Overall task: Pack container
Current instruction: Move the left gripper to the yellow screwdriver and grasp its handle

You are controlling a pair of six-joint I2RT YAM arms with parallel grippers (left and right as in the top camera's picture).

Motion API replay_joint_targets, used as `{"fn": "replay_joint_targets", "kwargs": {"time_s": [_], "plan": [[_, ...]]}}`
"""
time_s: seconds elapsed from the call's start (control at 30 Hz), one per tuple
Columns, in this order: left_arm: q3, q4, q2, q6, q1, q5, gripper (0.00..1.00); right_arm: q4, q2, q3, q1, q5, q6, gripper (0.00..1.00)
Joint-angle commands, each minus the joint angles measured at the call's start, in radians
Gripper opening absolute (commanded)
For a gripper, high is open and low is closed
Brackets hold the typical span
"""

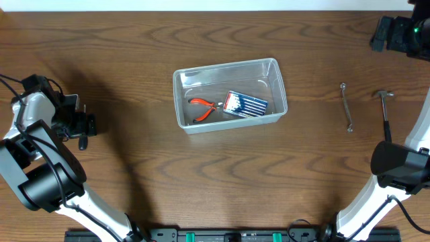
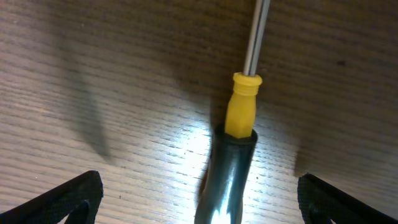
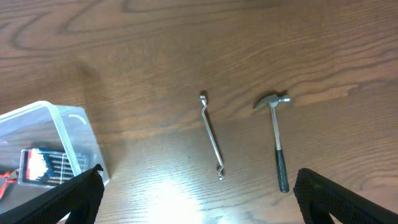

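Note:
The clear plastic container (image 1: 183, 107) sits mid-table and holds red-handled pliers (image 1: 201, 107) and a blue striped packet (image 1: 245, 104). At the far left, my left gripper (image 1: 84, 125) is low over the wood. In the left wrist view it (image 2: 208, 202) stands open astride a screwdriver (image 2: 239, 118) with a yellow collar, a glossy handle and a steel shaft. Neither fingertip touches it. My right gripper (image 3: 199, 199) is open and empty, raised at the far right corner (image 1: 396, 33). Below it lie a bent wrench (image 3: 212, 137) and a small hammer (image 3: 278, 140).
The wrench (image 1: 347, 107) and the hammer (image 1: 385, 111) lie side by side on the wood right of the container. The right arm's elbow (image 1: 396, 168) stands near the front right edge. The container's corner (image 3: 68, 140) shows at the left of the right wrist view.

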Motion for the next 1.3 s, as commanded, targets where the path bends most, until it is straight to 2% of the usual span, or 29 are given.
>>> {"fn": "replay_joint_targets", "kwargs": {"time_s": [0.0,0.3,0.43,0.6,1.0,1.27], "plan": [[-0.004,0.004,0.04,0.008,0.002,-0.001,0.98,-0.004,0.006,-0.003,0.0,-0.011,0.019,0.99],[-0.004,0.008,0.094,0.0,0.001,0.0,1.0,-0.003,0.006,-0.003,0.0,-0.011,0.018,0.99],[-0.004,0.01,0.097,-0.004,0.0,0.0,0.95,-0.003,0.006,-0.003,0.0,-0.011,0.018,0.99],[-0.003,0.024,0.097,-0.055,-0.002,0.0,0.8,-0.003,0.006,-0.003,0.002,-0.011,0.018,0.99],[-0.003,0.037,0.097,-0.06,-0.043,0.0,0.45,-0.006,0.006,-0.003,0.002,-0.011,0.018,0.99],[-0.003,0.036,0.097,-0.061,-0.048,0.0,0.35,-0.016,0.006,-0.003,0.002,-0.011,0.018,0.99]]}}
